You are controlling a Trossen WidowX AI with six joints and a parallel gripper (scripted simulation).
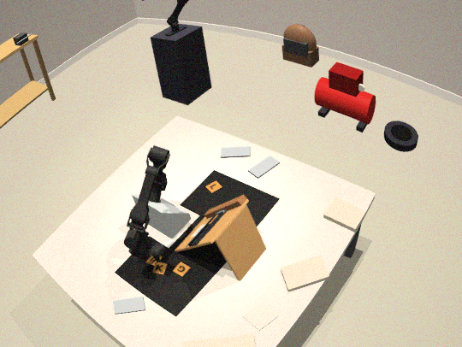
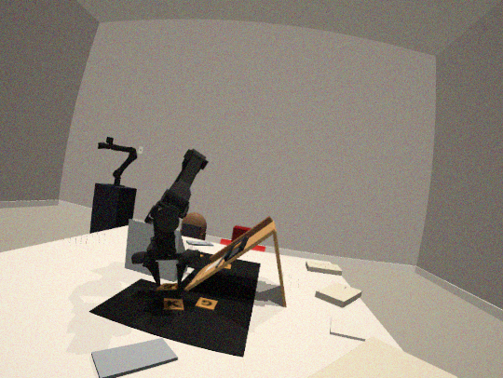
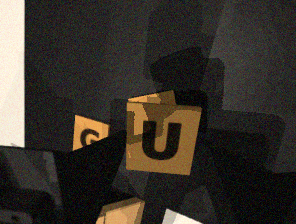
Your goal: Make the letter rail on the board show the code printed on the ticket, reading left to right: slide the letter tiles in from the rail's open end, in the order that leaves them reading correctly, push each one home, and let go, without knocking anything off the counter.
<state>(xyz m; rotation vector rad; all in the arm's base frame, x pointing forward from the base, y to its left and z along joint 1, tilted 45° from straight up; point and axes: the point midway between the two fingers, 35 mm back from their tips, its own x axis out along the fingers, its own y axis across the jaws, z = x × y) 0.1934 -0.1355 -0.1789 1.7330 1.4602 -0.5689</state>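
Observation:
My gripper (image 1: 152, 259) (image 2: 166, 282) is low over the near corner of the black mat (image 1: 171, 295) (image 2: 219, 326), shut on an orange tile marked U (image 3: 162, 137) and holding it just above the mat. An orange K tile (image 1: 159, 268) (image 2: 173, 304) lies flat right beside it, and a G tile (image 1: 181, 268) (image 2: 206, 303) (image 3: 89, 135) lies a little further right. An L tile (image 1: 213, 186) lies on the mat's far part. The slanted wooden board (image 1: 239, 244) (image 2: 242, 244) stands on the mat, with its dark letter rail (image 1: 204, 228) running down its face. I cannot read the ticket.
A grey wedge (image 1: 168, 215) (image 2: 137, 244) stands by the arm's base. Flat grey slabs (image 1: 129, 305) (image 1: 235, 151) (image 1: 263, 166) and cream slabs (image 1: 305, 272) (image 1: 344, 214) lie scattered on the white table (image 1: 77, 239). The table edges are close on the near side.

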